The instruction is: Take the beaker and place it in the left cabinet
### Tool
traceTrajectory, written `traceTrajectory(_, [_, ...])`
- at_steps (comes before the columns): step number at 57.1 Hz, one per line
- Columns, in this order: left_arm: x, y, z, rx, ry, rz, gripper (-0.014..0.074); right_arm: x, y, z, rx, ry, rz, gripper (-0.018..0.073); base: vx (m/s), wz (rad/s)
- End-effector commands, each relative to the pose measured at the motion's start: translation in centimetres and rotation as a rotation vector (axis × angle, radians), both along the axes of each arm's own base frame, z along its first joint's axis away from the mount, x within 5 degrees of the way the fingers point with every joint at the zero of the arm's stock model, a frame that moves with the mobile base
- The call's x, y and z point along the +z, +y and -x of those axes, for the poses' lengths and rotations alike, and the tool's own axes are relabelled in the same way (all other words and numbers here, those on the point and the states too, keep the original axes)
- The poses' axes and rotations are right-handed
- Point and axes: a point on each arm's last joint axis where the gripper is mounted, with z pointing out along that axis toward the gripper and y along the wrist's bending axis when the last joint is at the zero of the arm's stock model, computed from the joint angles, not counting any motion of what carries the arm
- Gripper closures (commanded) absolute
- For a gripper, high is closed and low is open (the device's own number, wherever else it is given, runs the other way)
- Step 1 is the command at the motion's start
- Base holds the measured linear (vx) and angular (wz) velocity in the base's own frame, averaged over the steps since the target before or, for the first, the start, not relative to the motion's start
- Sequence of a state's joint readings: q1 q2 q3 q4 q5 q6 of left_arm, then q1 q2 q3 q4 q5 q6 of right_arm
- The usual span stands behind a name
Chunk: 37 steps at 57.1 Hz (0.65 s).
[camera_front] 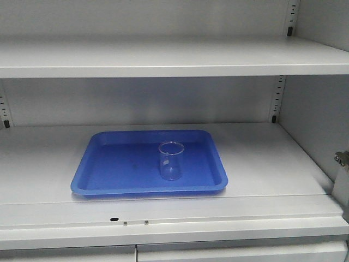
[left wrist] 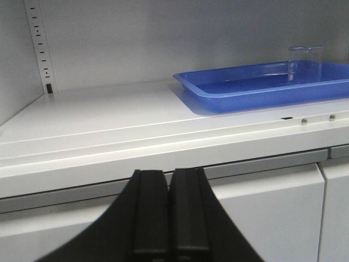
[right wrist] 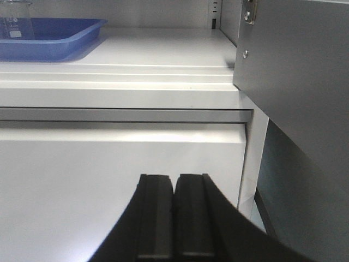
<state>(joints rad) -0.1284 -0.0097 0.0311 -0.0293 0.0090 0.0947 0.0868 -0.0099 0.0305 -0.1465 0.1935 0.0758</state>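
A small clear glass beaker (camera_front: 172,161) stands upright in a blue tray (camera_front: 109,169) on the lower shelf of the pale grey cabinet (camera_front: 262,158). The beaker also shows far right in the left wrist view (left wrist: 304,63) and at the top left edge of the right wrist view (right wrist: 13,22). My left gripper (left wrist: 168,177) is shut and empty, below and in front of the shelf edge, left of the tray. My right gripper (right wrist: 174,180) is shut and empty, low in front of the cabinet's drawer front, right of the tray. Neither gripper shows in the front view.
An upper shelf (camera_front: 163,60) overhangs the tray. Slotted upright strips (camera_front: 277,98) run up the back wall. An open grey cabinet door (right wrist: 294,71) stands at the right, with its hinge (camera_front: 341,159) at the shelf's right end. Drawer fronts (left wrist: 262,213) lie below the shelf.
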Motion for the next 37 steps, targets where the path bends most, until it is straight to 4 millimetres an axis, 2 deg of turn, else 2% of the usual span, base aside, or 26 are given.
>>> traceTrajectory(1, [0.31, 0.04, 0.14, 0.0, -0.083, 0.022, 0.0595, 0.54, 0.05, 0.04, 0.004, -0.084, 0.005, 0.0568, 0.0, 0.0])
traceTrajectory(37, [0.31, 0.04, 0.14, 0.0, -0.083, 0.022, 0.0595, 0.54, 0.05, 0.04, 0.004, -0.084, 0.005, 0.0568, 0.0, 0.0])
